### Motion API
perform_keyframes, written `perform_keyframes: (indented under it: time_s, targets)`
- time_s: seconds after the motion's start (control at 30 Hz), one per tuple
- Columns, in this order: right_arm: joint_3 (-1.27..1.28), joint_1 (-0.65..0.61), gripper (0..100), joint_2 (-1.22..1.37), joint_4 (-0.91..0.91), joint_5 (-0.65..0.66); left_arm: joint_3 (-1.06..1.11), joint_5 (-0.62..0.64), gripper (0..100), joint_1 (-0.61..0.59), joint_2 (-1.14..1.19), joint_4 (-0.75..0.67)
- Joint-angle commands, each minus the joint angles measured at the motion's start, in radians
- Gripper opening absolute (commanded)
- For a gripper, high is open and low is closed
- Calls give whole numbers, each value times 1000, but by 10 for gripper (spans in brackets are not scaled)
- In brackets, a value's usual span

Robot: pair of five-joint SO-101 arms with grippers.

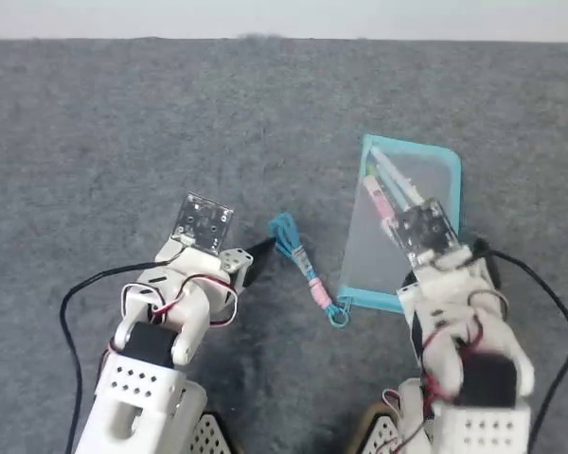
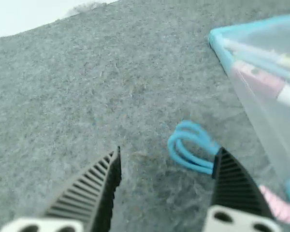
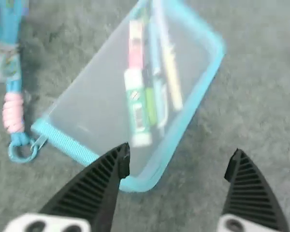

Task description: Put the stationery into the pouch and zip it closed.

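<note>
A clear pouch (image 1: 398,227) with a turquoise zip border lies flat on the grey felt, several pens (image 3: 147,82) inside it. A blue and pink lanyard (image 1: 303,265) runs from its zip ring (image 1: 338,314) toward the left arm. My left gripper (image 2: 166,179) is open just short of the lanyard's blue loop (image 2: 188,147). My right gripper (image 3: 176,181) hangs open over the near end of the pouch (image 3: 130,96), nothing between its fingers. In the high view the right arm's wrist (image 1: 424,232) covers part of the pouch.
Grey felt (image 1: 123,123) covers the table all round. Black cables (image 1: 71,312) trail from both arms' wrists toward the front edge.
</note>
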Motion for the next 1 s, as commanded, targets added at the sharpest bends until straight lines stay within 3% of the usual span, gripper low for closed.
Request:
perform_keyframes:
  time_s: [0.0,0.17,0.33,0.47,0.6,0.73,0.8,0.97]
  targets:
    - [97,-2,307,-104,-58,-15,-51,71,292,-18,-120,29]
    - [256,12,296,-199,-99,-17,85,72,291,-61,-373,64]
    - [315,59,113,-263,-99,-18,242,66,291,-61,-603,31]
    - [361,73,8,-308,-94,-15,285,63,291,-69,-531,35]
    - [425,76,6,-351,-94,-15,288,63,291,-69,-476,51]
    - [480,110,6,-354,-96,-17,288,63,287,-69,-417,166]
    - [508,127,6,-354,-94,-20,288,63,239,-69,-393,204]
    - [615,154,6,-354,-110,-15,288,63,1,-69,-359,230]
